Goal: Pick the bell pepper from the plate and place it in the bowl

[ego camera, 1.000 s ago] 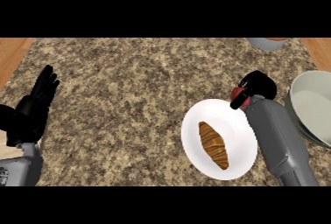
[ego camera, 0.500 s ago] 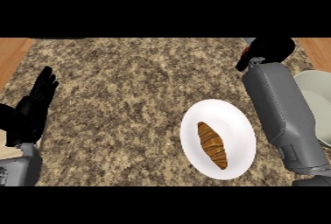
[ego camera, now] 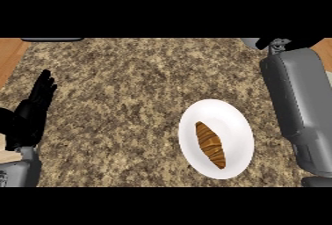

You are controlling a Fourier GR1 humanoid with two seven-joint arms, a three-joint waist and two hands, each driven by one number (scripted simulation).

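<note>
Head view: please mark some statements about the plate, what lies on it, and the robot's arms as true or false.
1. The white plate lies on the speckled counter. True.
2. The plate is bare. False: a long brown item lies on it.
3. The left hand is open, fingers up, at the view's left edge. True.
4. The left hand holds the brown item. False: it holds nothing and is far from the plate.
5. The right forearm lies across the plate. False: it passes to the plate's right.
</note>
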